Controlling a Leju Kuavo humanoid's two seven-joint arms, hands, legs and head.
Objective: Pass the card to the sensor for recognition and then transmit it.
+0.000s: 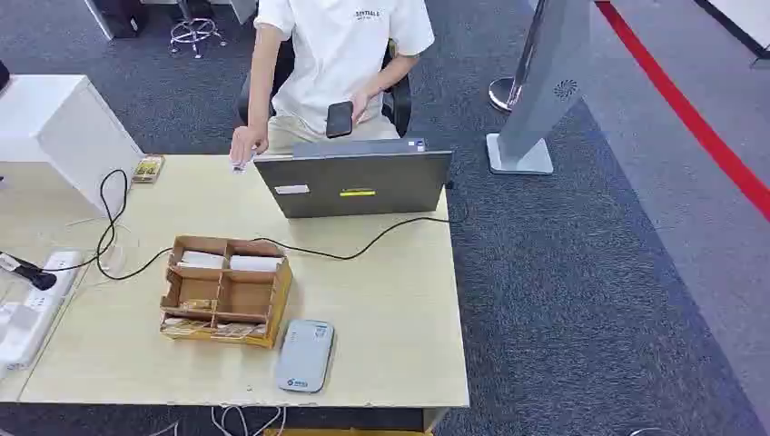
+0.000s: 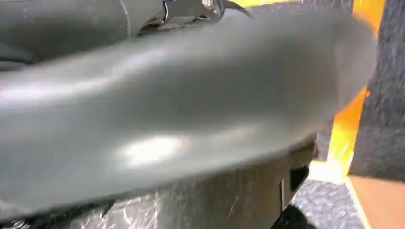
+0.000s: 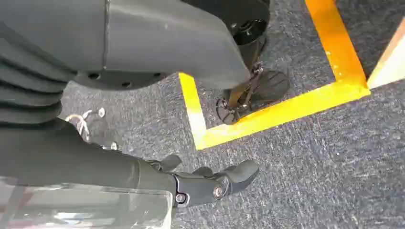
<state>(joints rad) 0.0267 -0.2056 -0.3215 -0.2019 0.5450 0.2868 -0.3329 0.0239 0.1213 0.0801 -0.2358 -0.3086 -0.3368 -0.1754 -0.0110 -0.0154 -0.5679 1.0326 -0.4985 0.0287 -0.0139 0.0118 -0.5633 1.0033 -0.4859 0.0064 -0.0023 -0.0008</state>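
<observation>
A cardboard organiser box [image 1: 227, 291] stands on the wooden table [image 1: 399, 300]. White cards [image 1: 229, 262] lie in its far compartments and yellowish cards [image 1: 198, 306] in the near ones. A flat grey sensor [image 1: 305, 355] lies just right of the box near the front edge. My right hand [image 3: 200, 183] hangs over the carpet in the right wrist view, dark fingers stretched out and holding nothing. In the left wrist view my left hand [image 2: 181, 109] is a blurred grey mass close to the lens, and its fingers cannot be made out.
A laptop [image 1: 354, 182] stands at the table's far edge, its black cable [image 1: 363, 243] trailing behind the box. A seated person [image 1: 340, 54] holds a phone [image 1: 339, 119] and rests a hand [image 1: 243, 147] on the table edge. A power strip [image 1: 27, 313] lies left. Yellow floor tape [image 3: 267, 119] marks the carpet.
</observation>
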